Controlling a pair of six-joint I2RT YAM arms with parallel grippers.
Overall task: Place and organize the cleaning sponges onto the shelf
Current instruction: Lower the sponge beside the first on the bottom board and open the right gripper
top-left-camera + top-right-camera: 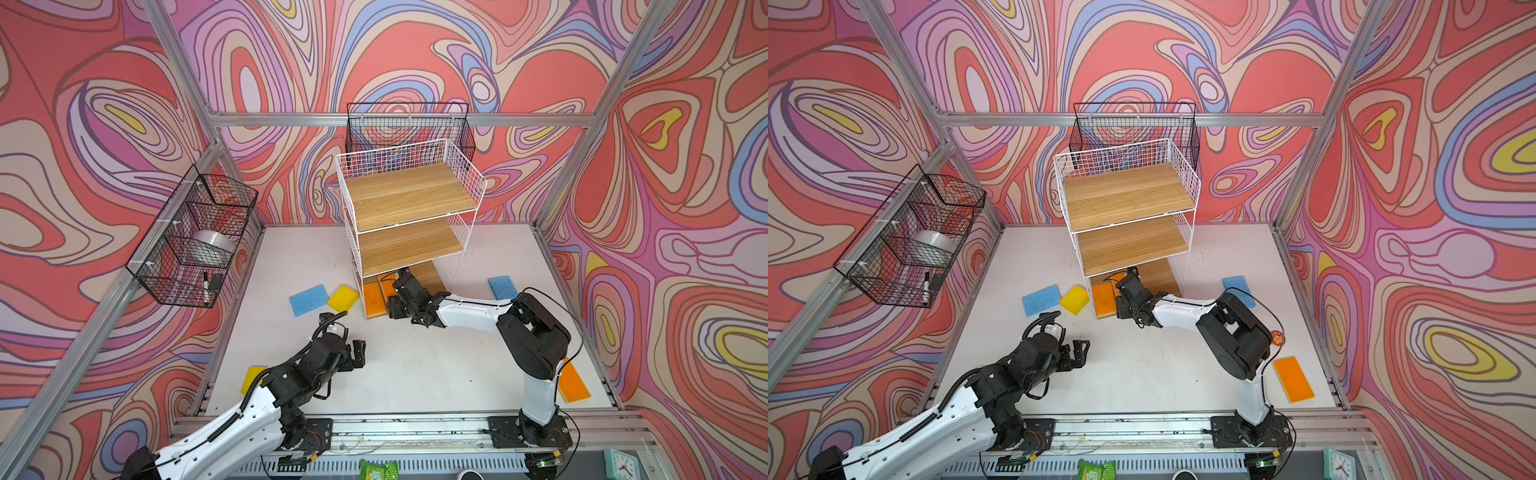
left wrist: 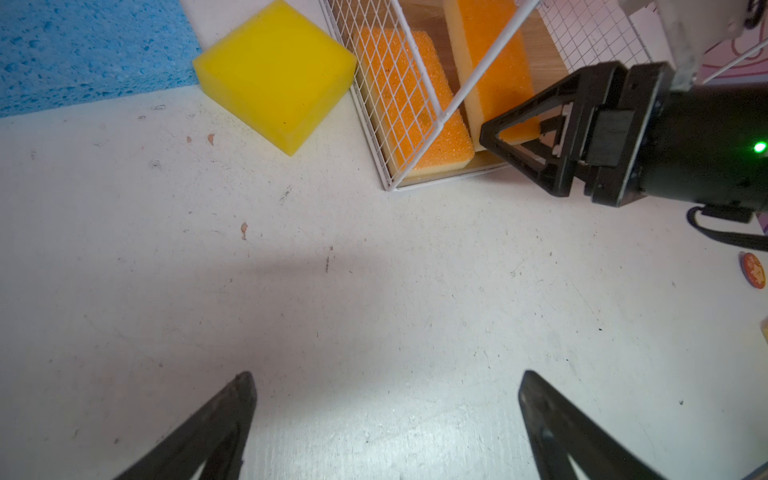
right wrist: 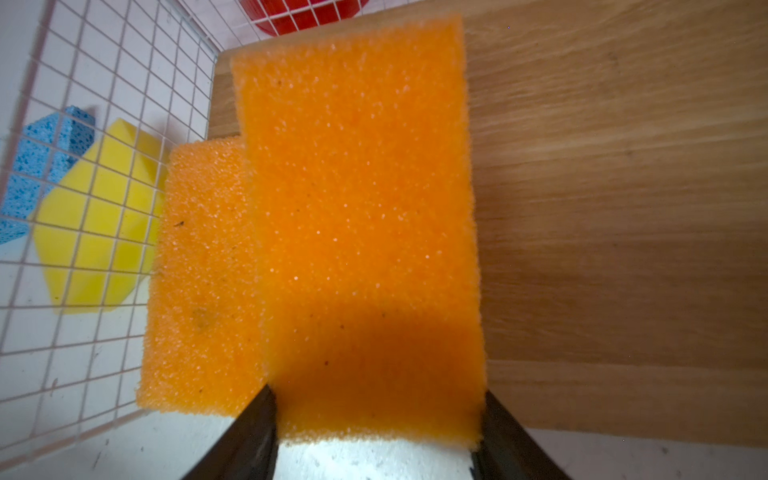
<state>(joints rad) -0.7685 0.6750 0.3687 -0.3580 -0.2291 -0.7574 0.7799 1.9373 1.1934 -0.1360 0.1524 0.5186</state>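
Black fingers (image 3: 249,432) of the right gripper (image 3: 376,411) clamp the near short end of an orange rectangular foam sponge (image 3: 357,199), squeezing it across its width, low over the bottom wooden board (image 3: 623,208) of the tall white wire-grid shelf (image 1: 463,170). Its long axis runs straight ahead of the fingers, into the tier, parallel to a second orange sponge (image 3: 199,270) that lies just beside it along the wire wall. Bare board lies on its other side. Setting it down looks like the step in hand. The left gripper (image 2: 386,378) hangs spread wide and empty over the white table (image 2: 374,270), and its arm is the nearer one to the thick yellow sponge (image 1: 343,297) and thin blue sponge (image 1: 308,299) just outside the rack. A second blue sponge (image 1: 502,286), a third orange sponge (image 1: 573,384) and a second yellow sponge (image 1: 251,376) lie scattered on the table.
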